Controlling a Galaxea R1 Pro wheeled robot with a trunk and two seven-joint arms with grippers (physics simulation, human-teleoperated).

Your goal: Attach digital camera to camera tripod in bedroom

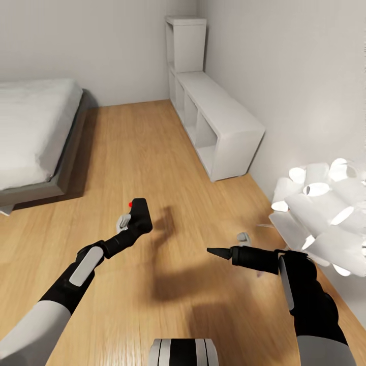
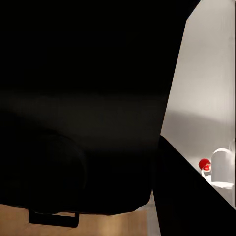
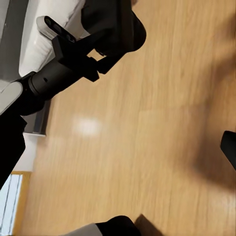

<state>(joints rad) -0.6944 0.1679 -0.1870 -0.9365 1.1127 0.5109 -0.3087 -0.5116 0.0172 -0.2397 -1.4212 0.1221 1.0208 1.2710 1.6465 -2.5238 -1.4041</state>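
The digital camera (image 1: pixel 142 214), black and chunky with a red button on top, hangs above the plank floor with my left gripper (image 1: pixel 135 220) shut on it. In the left wrist view the camera's black body (image 2: pixel 88 98) is very close, with a red spot beside something white at the right. The right wrist view looks across at the camera (image 3: pixel 115 24) held in my left gripper. My right gripper (image 1: pixel 227 244) hovers over the floor to the camera's right, open and holding nothing. The camera tripod is out of view.
A grey-framed bed (image 1: pixel 35 188) with a white mattress stands at the left. White cube shelves (image 1: pixel 223 124) line the right wall. A white petal lamp (image 1: pixel 320 213) sits close to my right arm. Wood floor (image 1: pixel 137 147) stretches ahead between bed and shelves.
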